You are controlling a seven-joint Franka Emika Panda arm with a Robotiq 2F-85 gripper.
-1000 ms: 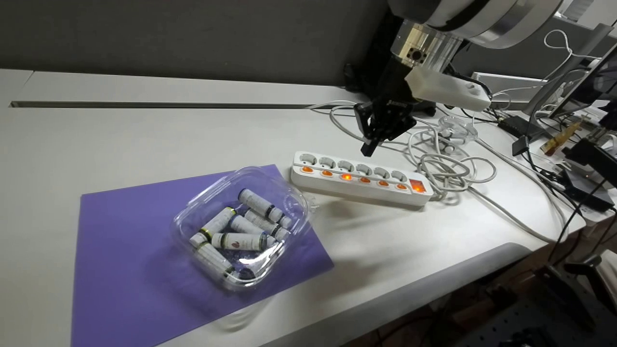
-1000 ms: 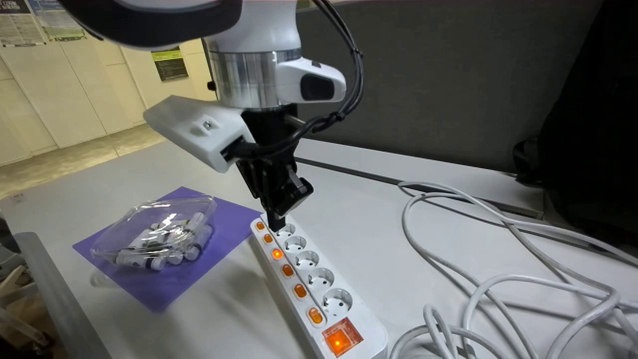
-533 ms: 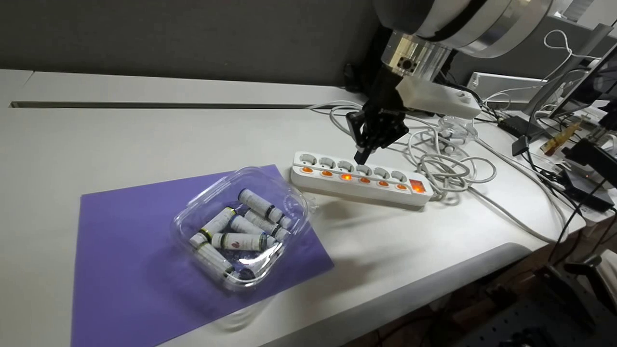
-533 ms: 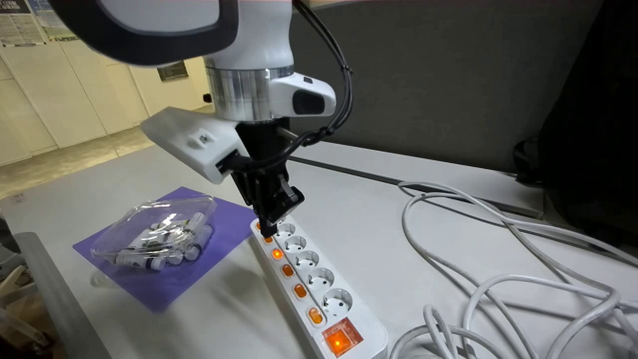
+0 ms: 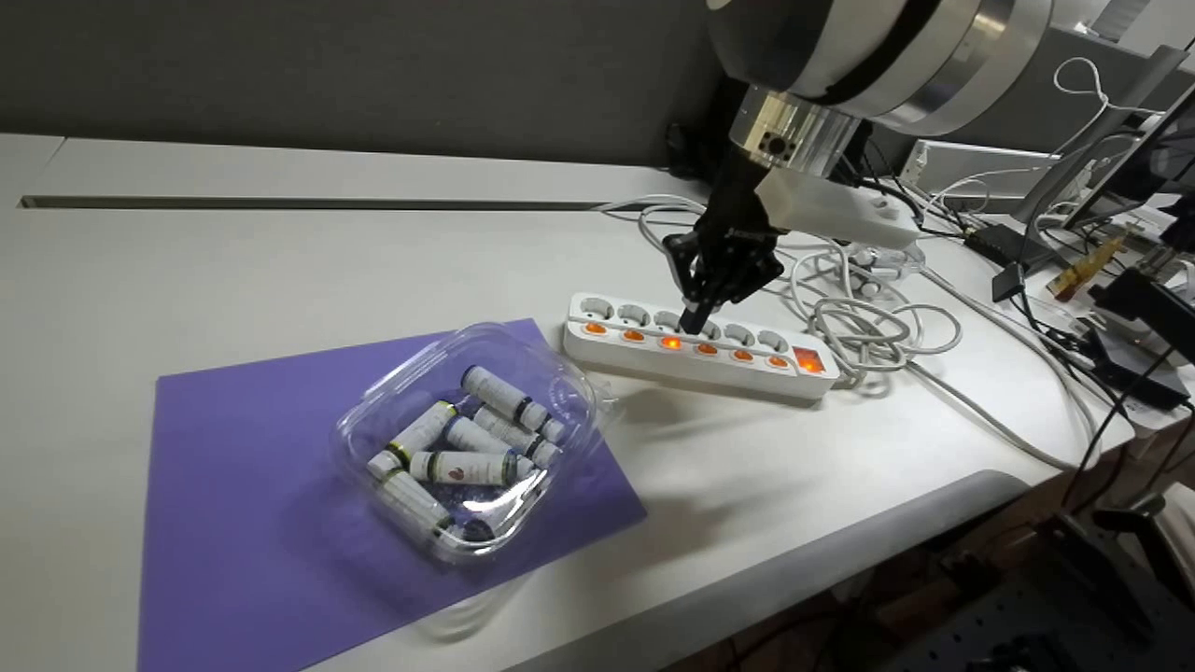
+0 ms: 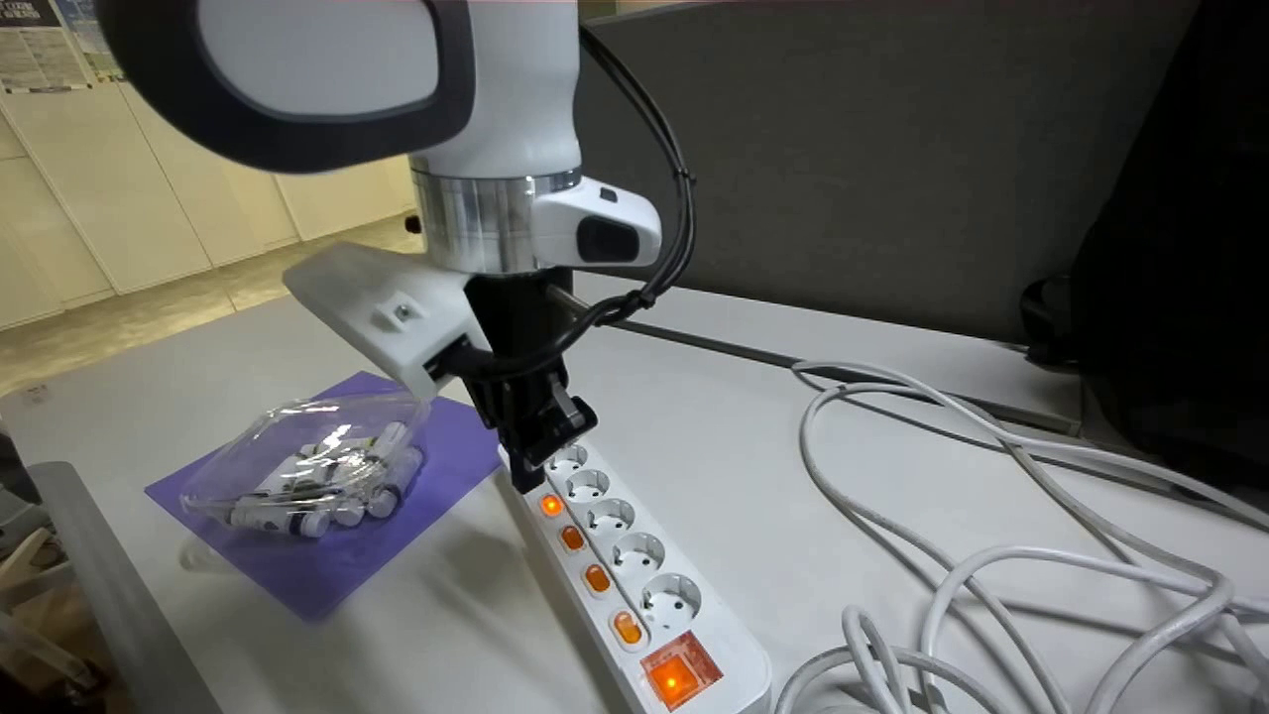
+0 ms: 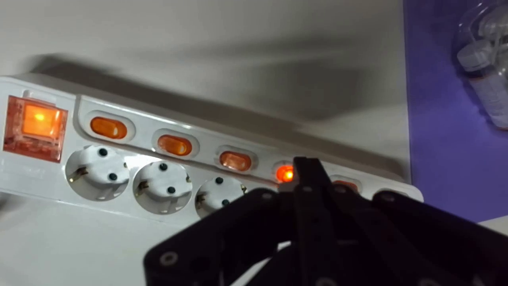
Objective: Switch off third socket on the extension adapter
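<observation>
The extension adapter is a long white power strip, lying flat in both exterior views and crossing the wrist view. Its third switch from the end near the purple sheet glows orange, also in the wrist view. The big main switch is lit; the other small switches are unlit. My gripper is shut and empty, fingertips together, pointing down at the strip beside the lit switch. In the wrist view the gripper partly covers that switch's edge. I cannot tell if the tips touch.
A clear plastic tray of small white bottles stands on a purple sheet beside the strip's far end. White cable loops lie at its main-switch end. A dark partition stands behind the table.
My gripper has come down toward the strip, shifting left in an exterior view, and its tips now stand close to the lit third switch. The switch stays lit; the strip has not moved.
</observation>
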